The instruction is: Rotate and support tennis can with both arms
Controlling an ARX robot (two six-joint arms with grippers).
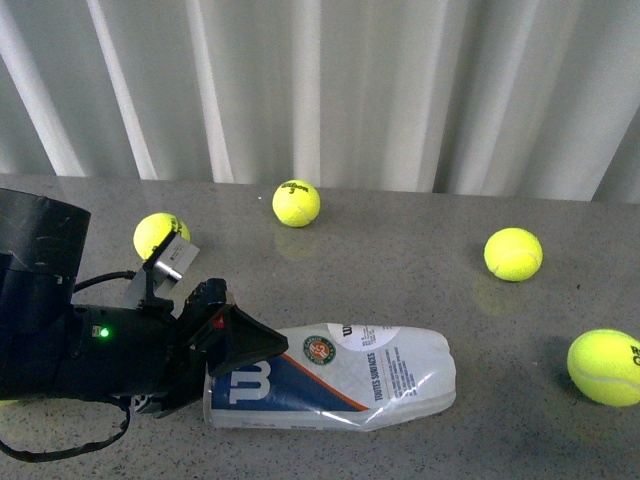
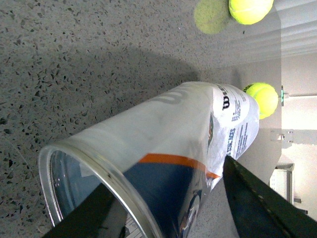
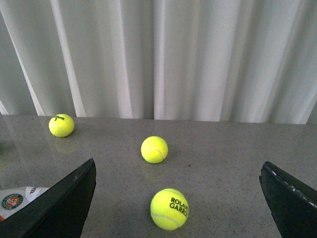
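The tennis can (image 1: 340,385) lies on its side on the grey table, its clear wall crumpled and its navy-white-orange label facing up. My left gripper (image 1: 225,345) is shut on the can's left end, near the silver rim (image 2: 89,178). In the left wrist view the can (image 2: 168,134) sits between two black fingers (image 2: 262,198). My right gripper (image 3: 178,171) is open and holds nothing, and it does not show in the front view. The can's far end (image 3: 20,201) peeks out beside one of its fingers (image 3: 59,203).
Several yellow-green tennis balls lie loose on the table: one at the back (image 1: 296,203), one behind the left arm (image 1: 160,234), two on the right (image 1: 513,253) (image 1: 605,366). One ball (image 3: 169,208) lies between the right fingers. A white curtain (image 1: 400,90) closes the back.
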